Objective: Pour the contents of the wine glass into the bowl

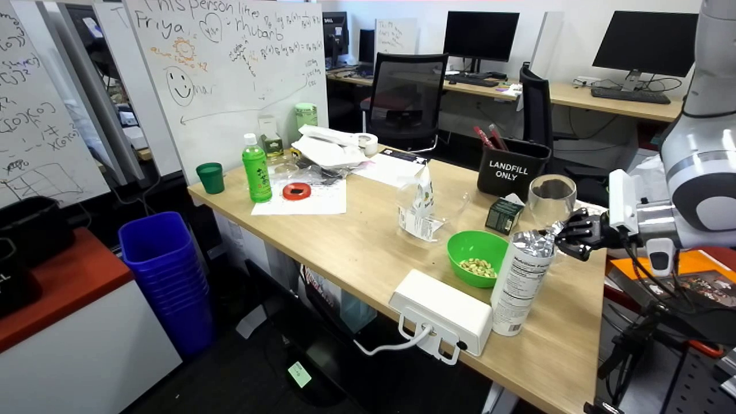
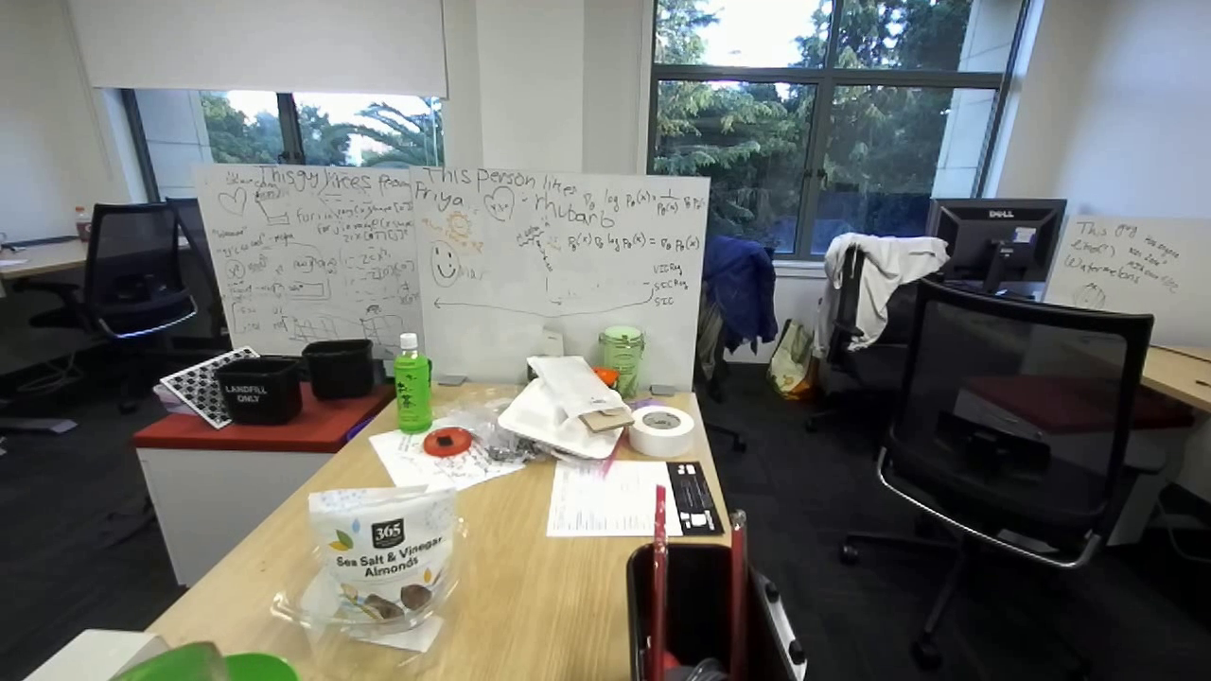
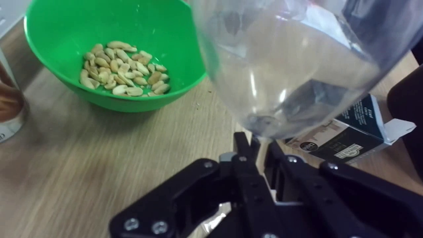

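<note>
1. The bowl sits on the table, nuts inside.
2. The gripper clasps the glass by its stem, near the bowl.
3. The bin holds 2 red sticks; the tub, an almond bag.
4. A white box lies at the table edge, the can beside it.
5. The table gives room between tub and paper.
</note>
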Controlling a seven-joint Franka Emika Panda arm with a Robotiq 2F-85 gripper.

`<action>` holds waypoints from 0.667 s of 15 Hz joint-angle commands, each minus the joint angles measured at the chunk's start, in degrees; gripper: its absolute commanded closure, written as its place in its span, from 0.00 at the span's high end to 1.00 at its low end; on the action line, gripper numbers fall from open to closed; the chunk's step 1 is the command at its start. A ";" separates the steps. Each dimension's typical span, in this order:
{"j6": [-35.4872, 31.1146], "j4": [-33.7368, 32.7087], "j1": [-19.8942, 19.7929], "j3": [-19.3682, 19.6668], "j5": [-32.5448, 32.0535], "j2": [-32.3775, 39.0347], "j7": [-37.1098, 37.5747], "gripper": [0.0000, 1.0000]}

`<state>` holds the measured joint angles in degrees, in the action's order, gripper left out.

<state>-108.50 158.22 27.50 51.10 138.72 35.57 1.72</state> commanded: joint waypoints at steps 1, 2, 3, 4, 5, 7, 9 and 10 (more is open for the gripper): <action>9.41 -1.72 -15.14 -8.70 -5.56 -0.26 0.86 0.04; 12.02 -2.29 -19.16 -11.08 -7.26 0.18 1.03 0.04; 14.54 -2.95 -23.20 -13.55 -9.36 0.58 0.82 0.04; 17.14 -3.75 -27.29 -16.06 -11.97 1.11 0.16 0.04; 19.45 -4.66 -31.30 -18.64 -14.63 1.80 -0.31 0.04; 24.28 -6.66 -37.23 -22.47 -19.73 4.03 0.26 0.04; 28.45 -9.21 -41.91 -25.30 -25.24 6.81 1.19 0.04; 29.31 -10.30 -43.12 -25.94 -27.26 7.91 1.48 0.04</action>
<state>-83.81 151.75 -9.84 28.48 117.49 39.80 2.14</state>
